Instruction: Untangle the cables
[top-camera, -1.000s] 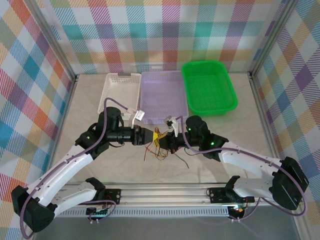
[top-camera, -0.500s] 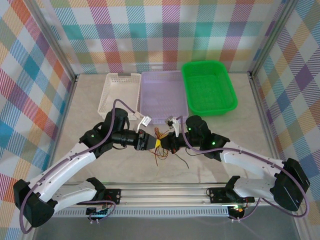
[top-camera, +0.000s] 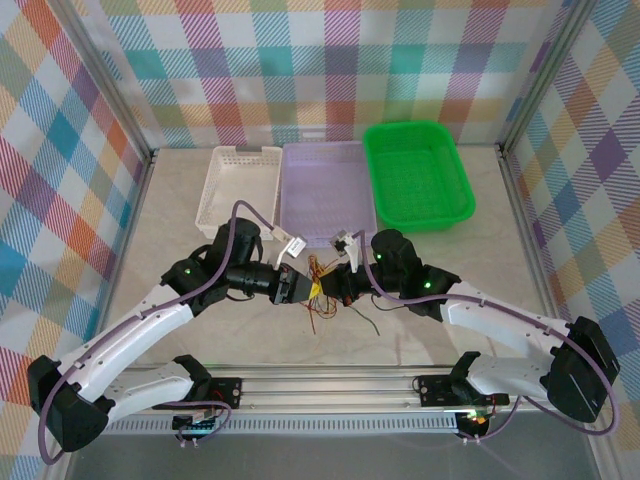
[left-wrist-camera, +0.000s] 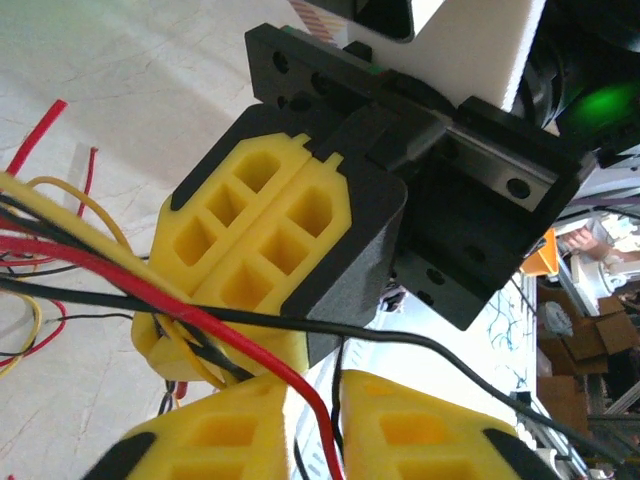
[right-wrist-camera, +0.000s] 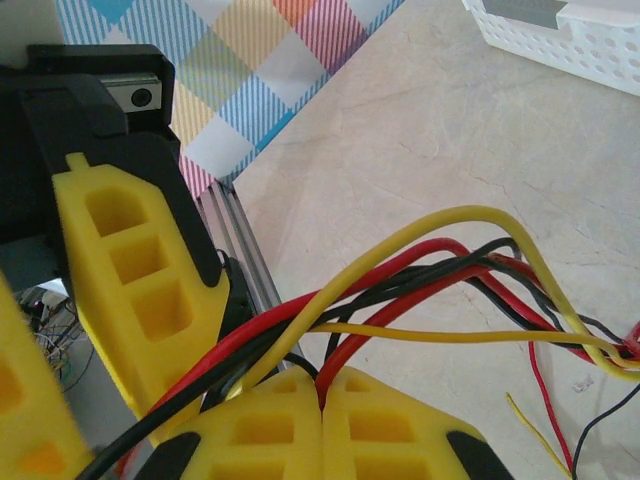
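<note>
just beyond cables (top-camera: 318, 306), lavender tray (top-camera: 328, 195)

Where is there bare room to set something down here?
Bare table lies between the green basket and the right arm, and left of the white basket. Crowded: the centre, where left gripper and right gripper meet at the cables.

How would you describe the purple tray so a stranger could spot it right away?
At the far edge of the table, three containers stand in a row. The purple tray is the middle one, between a white basket and a green basket. Only it is pale lilac.
</note>
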